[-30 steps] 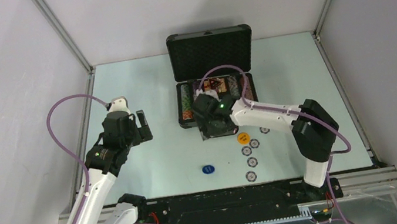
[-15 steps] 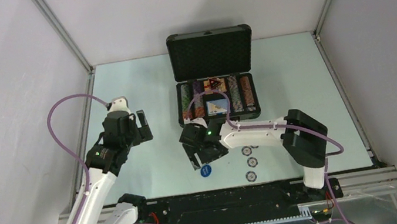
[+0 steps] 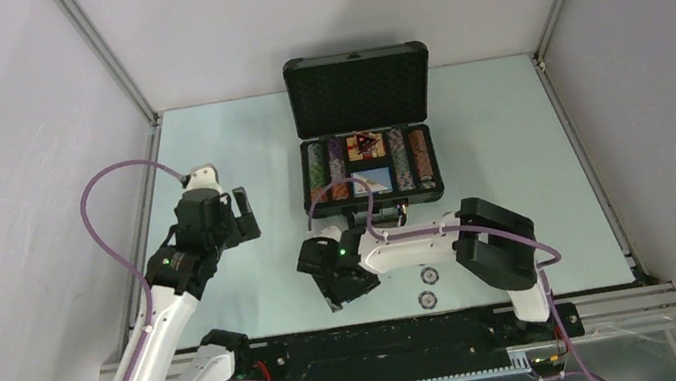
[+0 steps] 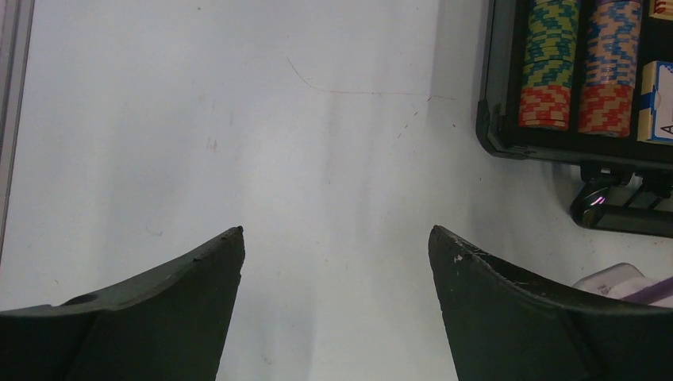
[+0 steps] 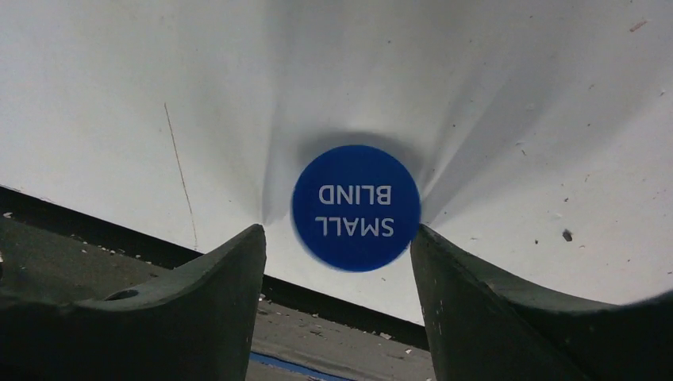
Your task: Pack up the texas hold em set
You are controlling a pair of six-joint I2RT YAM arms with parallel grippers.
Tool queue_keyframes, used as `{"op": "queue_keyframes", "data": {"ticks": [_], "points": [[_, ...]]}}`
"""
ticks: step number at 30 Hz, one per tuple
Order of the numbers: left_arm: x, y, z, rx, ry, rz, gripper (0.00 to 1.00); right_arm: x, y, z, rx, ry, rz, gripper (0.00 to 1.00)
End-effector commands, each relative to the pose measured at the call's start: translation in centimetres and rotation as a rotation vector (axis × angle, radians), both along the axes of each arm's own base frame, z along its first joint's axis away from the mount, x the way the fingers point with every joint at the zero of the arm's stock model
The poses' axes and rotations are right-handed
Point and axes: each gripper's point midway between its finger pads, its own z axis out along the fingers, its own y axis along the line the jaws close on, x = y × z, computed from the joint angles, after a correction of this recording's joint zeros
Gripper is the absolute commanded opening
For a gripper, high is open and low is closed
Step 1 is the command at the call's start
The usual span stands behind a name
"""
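Observation:
The dark briefcase (image 3: 376, 201) lies open at the back centre with its lid (image 3: 359, 88) upright. Rows of striped poker chips (image 3: 316, 171) fill its tray, and a red card box (image 3: 362, 143) lies in the middle. A blue round button marked SMALL BLIND (image 5: 355, 208) lies flat on the table. My right gripper (image 5: 337, 232) is open low over it, one finger on each side. The top view hides the button under my right gripper (image 3: 340, 287). My left gripper (image 4: 336, 232) hangs open and empty above bare table, left of the briefcase (image 4: 496, 119).
Two loose striped chips (image 3: 431, 276) (image 3: 428, 299) lie on the table beside the right forearm. The black rail (image 5: 119, 238) along the table's near edge runs just in front of the right fingers. Metal frame posts (image 3: 108, 68) border the sides.
My right arm has swung from the briefcase's front edge down and left to the blue button near the table's front. The left arm has not moved.

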Motion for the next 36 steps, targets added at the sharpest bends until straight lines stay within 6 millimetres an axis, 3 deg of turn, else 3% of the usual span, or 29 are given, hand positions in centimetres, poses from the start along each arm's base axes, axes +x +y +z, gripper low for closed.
{"op": "queue_keyframes", "data": {"ticks": [1,7,11,18,29,32,36], "points": [[0.5,0.0,0.5,-0.004,-0.028,-0.007,0.90,-0.3,-0.2,-0.6,-0.038,-0.015,-0.025,0.70],[0.5,0.0,0.4,-0.003,-0.025,-0.007,0.90,1.2,0.2,-0.5,-0.018,-0.059,-0.053,0.77],[0.5,0.0,0.4,-0.003,-0.025,-0.007,0.90,2.5,0.1,-0.5,-0.008,-0.068,-0.076,0.76],[0.5,0.0,0.5,-0.003,-0.027,-0.006,0.90,2.7,0.5,-0.9,-0.027,-0.065,-0.055,0.60],[0.5,-0.1,0.5,-0.005,-0.028,-0.008,0.90,3.1,0.5,-0.6,-0.037,-0.079,-0.056,0.52],[0.5,-0.1,0.5,-0.005,-0.028,-0.009,0.90,3.5,0.2,0.2,-0.033,-0.091,-0.063,0.54],[0.5,-0.1,0.5,-0.005,-0.029,-0.008,0.90,3.4,0.1,0.9,-0.020,-0.078,-0.052,0.71]]}}
